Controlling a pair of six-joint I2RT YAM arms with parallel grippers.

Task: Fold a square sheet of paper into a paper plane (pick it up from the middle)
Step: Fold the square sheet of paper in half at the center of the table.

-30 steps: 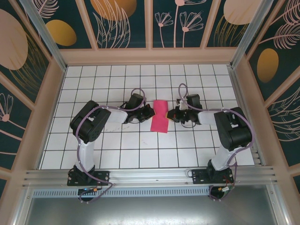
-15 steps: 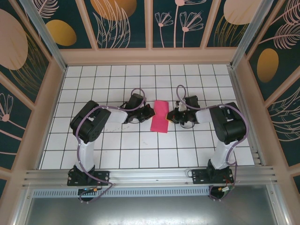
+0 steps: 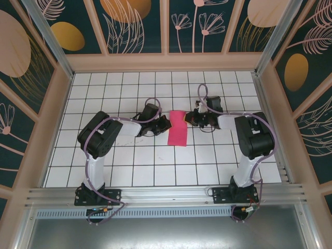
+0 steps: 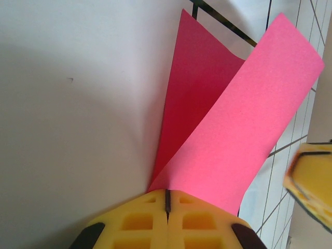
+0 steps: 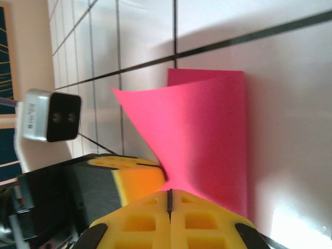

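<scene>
Looking down, you see pink paper [image 3: 177, 129] mid-table [image 3: 150, 161], on white tiles with black grid lines, between both arms. Paper thin, matte, doubled into narrow strip; upper layer lifts off lower one in V shape. Your left hand [image 4: 167, 203] pressed together, pinching paper's left edge where layers meet. Your right hand [image 5: 169, 199] likewise clamped on opposite edge. Fingertips [image 4: 140, 223] yellow, waffle-patterned.

open table [image 3: 155, 166] around the paper [image 3: 177, 133]
</scene>
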